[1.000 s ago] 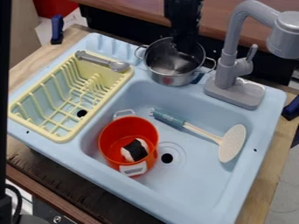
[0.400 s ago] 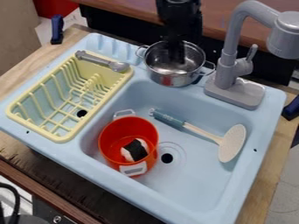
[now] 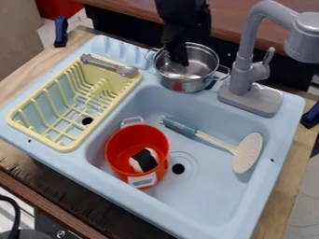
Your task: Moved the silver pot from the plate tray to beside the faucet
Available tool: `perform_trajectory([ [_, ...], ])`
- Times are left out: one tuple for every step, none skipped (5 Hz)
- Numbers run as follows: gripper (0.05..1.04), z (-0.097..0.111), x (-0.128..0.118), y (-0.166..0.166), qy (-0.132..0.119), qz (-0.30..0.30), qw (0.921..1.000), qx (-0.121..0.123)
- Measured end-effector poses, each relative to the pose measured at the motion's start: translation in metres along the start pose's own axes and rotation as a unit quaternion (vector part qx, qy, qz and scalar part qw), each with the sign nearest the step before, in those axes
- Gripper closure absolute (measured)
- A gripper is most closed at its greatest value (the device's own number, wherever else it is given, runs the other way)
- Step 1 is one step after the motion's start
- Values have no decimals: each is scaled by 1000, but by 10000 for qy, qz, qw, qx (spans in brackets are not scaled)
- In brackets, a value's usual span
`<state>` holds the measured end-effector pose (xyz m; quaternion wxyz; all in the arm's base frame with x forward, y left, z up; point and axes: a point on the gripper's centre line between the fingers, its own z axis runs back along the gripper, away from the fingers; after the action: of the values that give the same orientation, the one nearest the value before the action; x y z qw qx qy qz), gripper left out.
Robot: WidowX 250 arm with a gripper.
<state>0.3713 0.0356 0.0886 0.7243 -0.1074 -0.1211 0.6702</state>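
Silver pot point(image 3: 194, 85) upright on the sink's back ledge, just beside the faucet point(image 3: 241, 77), rack side; near handle close to the faucet's base. Just changed: my gripper point(image 3: 179, 60) has shifted away from the faucet toward the rack side of the pot's mouth; pot itself unmoved over the same frames. I read that as pot already delivered, no longer carried. Tip reaches down inside the rim; open or closed, I cannot tell. Judgement: placing looks done; what remains is a straight lift clear, as a sideways pull could catch the rim and tip the pot or knock it into the faucet. Pot: thin, shiny metal, round, curled rim, looped handles. Faucet: matt grey, arched neck, squared foot. In the pale blue moulded basin point(image 3: 205, 196) before the faucet: spatula point(image 3: 247, 151), teal grip, flat cream perforated head; farther from the faucet, glossy orange-red pot point(image 3: 118, 151) holding a black-and-white lump point(image 3: 144, 160). Past the silver pot from the faucet: yellow ribbed rack point(image 3: 118, 83), dull grey utensil point(image 3: 107, 65) across its end
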Motion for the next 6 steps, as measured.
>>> perform_trajectory([
  [85,11,-2,4,105,-171,9995,-236],
  [85,20,-2,12,44,-279,9993,-229],
  [85,23,-2,30,48,-511,9986,-99],
  [85,26,-6,53,146,-715,9973,39],
  [85,33,-12,81,282,-1244,9918,81],
  [85,42,-19,103,210,-2315,9725,-132],
])
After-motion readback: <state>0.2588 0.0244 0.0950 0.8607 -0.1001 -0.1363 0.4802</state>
